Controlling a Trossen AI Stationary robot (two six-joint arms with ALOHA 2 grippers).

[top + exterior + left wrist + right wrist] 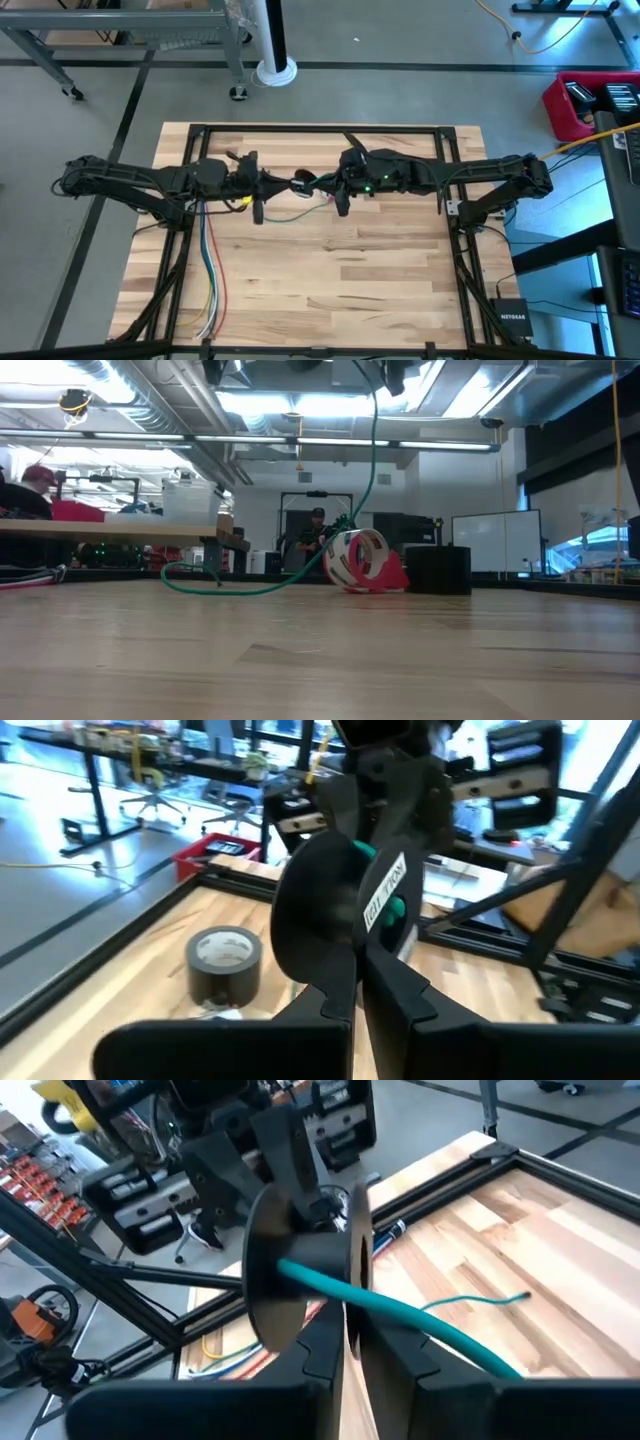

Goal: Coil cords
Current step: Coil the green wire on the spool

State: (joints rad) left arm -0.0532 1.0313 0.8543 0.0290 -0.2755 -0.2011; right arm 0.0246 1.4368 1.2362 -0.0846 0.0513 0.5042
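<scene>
The cord is thin and green, with a black round end piece [300,183] made of two discs. The end piece hangs high over the table's middle, between my two grippers. My left gripper [358,1010] comes from the table's left and is shut on the end piece. My right gripper [350,1348] faces it from the right. Its fingers are nearly together at one disc's rim [356,1295], so it is shut. The cord [372,470] leaves the end piece and drops slack. Its lower loop [235,588] and free end [520,1295] lie on the table. My left gripper pinches the lower rim [335,970] of the end piece's black disc between its two fingers. The fingers reach in about level from the table's left. The end piece is lifted clear of the table, its disc upright, and the green cord hangs slack below it.
A grey tape roll [225,965] stands on the table under the grippers, also in the low view [358,560]. Long green, yellow, red and white wires [210,285] run from the left arm to the near edge. A black frame [320,128] borders the table.
</scene>
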